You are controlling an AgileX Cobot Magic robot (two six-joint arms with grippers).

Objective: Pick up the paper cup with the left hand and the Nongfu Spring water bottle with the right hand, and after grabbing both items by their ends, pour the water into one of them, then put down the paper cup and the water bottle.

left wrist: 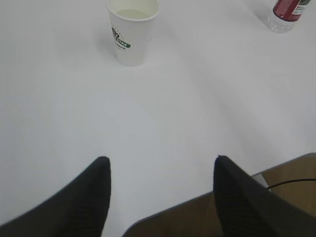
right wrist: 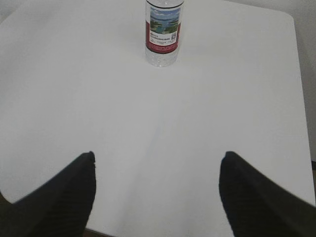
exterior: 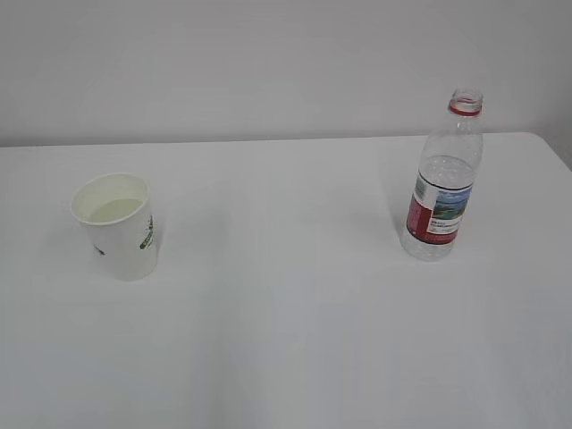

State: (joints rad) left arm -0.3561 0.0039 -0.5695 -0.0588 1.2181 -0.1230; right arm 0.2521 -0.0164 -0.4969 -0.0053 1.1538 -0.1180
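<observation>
The paper cup (exterior: 116, 225) stands upright on the white bench (exterior: 286, 340), well to the left of the Nongfu Spring water bottle (exterior: 442, 179), which also stands upright with its cap off and only its red neck ring showing. There looks to be a little pale liquid low in the cup, though it is hard to be sure. Neither arm appears in the exterior view.

Both wrist views show jaws standing open with nothing between them. The left hand (left wrist: 160, 197) hangs near the bench edge with the cup well ahead of it; the right hand (right wrist: 155, 192) likewise faces the bottle from well back.

Judging by this, either the reach has not begun or both things have already been set down and the task is finished; the pictures alone do not decide it. If the grasp is next, each arm must travel forward and close on its own object, the left jaws about the cup's wall without crushing it.

The left wrist view catches the bottle's base (left wrist: 289, 15) in its far corner, beyond the cup. The right wrist view shows the bottle's label squarely but no cup. Only the exterior view shows the open bottle mouth.
</observation>
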